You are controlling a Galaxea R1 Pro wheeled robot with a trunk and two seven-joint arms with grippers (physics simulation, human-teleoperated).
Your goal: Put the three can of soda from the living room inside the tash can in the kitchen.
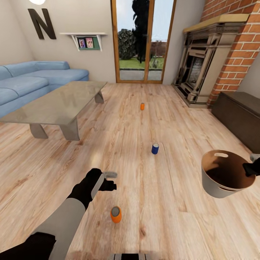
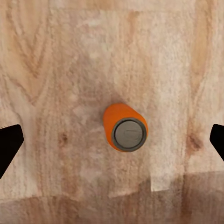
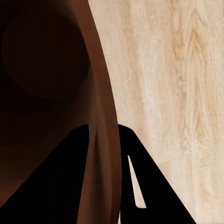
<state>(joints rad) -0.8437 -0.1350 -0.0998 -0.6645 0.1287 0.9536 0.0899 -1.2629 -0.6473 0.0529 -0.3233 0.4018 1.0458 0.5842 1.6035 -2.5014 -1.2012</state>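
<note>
Fingers [image 2: 9,144] wide above orange can [image 2: 125,127]

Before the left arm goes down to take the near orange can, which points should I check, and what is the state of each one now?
1. Near orange can stands upright on the wood floor: ok.
2. Left pincer open, its tips on either side of the can: ok.
3. Can centred between the tips: roughly ok, slightly off.
4. Right pincer clamped on the rim of the bucket: ok.
5. Bucket empty: cannot tell, its inside is dark.
6. Blue can and far orange can upright, clear of the arm: ok.
</note>
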